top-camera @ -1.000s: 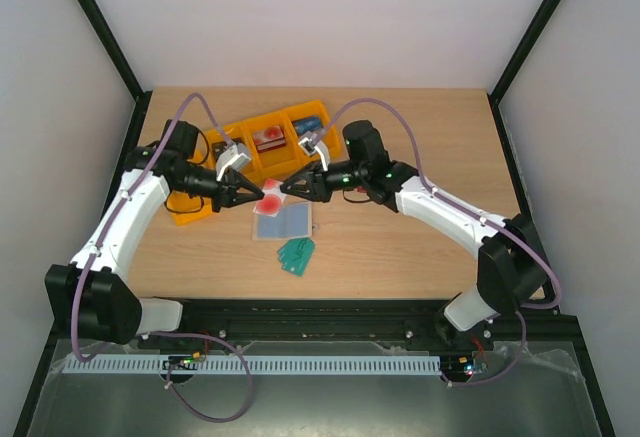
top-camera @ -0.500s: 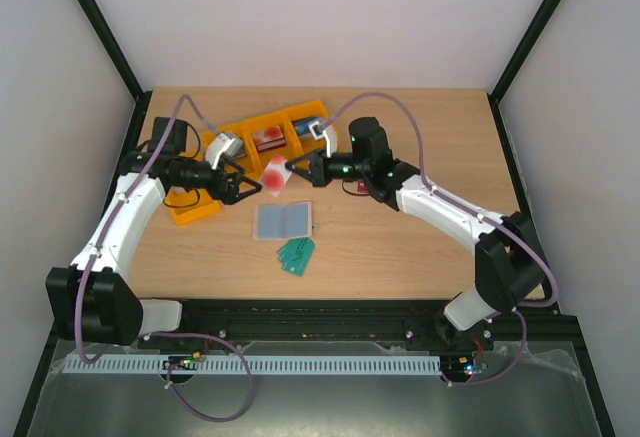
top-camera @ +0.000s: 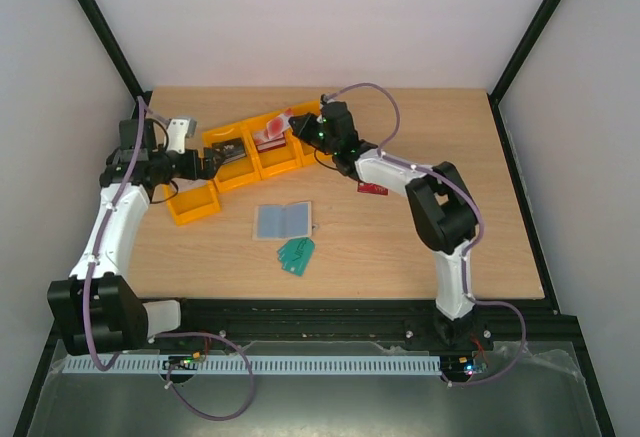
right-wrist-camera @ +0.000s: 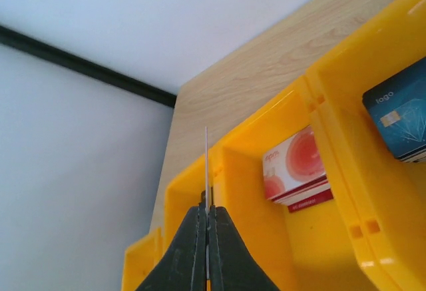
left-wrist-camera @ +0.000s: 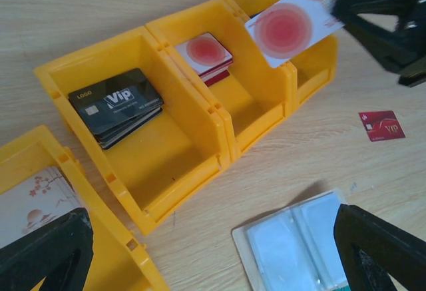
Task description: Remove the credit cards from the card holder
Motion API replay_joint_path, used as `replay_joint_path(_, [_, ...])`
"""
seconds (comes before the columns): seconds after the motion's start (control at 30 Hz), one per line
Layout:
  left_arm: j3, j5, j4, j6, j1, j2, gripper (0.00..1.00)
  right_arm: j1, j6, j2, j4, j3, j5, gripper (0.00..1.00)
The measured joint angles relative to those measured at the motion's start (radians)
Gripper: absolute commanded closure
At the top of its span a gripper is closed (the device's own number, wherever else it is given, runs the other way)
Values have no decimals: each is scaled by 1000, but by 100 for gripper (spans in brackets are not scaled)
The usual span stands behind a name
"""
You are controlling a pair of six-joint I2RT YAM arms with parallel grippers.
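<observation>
The card holder [top-camera: 284, 220] lies open on the table, its pale blue inner face [left-wrist-camera: 301, 243] up. My right gripper [top-camera: 298, 127] is shut on a whitish-pink credit card [top-camera: 275, 123] with red circles and holds it over the yellow bins. That card [left-wrist-camera: 291, 23] shows flat in the left wrist view and edge-on [right-wrist-camera: 207, 164] between the shut jaws of the right gripper [right-wrist-camera: 207, 219]. A dark red card [top-camera: 372, 189] lies on the wood to the right. My left gripper [top-camera: 207, 164] stands open and holds nothing, left of the bins; in its own view the left gripper [left-wrist-camera: 213, 261] spans the card holder's left part.
A row of yellow bins [top-camera: 262, 162] holds stacked cards: black VIP cards [left-wrist-camera: 116, 103], pink-circle cards [right-wrist-camera: 297, 166] and blue cards [right-wrist-camera: 399, 112]. Another yellow bin [top-camera: 196, 204] sits at the front left. A green object [top-camera: 296, 254] lies just in front of the card holder.
The left gripper opened, let go of the pink card and drew back to the left. The right gripper closed on that card and carried it back over the bins.
</observation>
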Motion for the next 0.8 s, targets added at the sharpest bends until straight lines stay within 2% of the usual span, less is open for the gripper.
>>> replay_joint_path(0.13, [-7, -2, 22, -17, 13, -2, 1, 13, 42, 98, 5, 75, 68, 99])
replay_joint_path(0.33, [-22, -1, 36, -27, 21, -2, 1, 32, 81, 160, 12, 132, 135, 98])
replay_joint_path(0.8, [-38, 16, 45, -27, 36, -1, 1, 47, 100, 308, -28, 320, 167, 98])
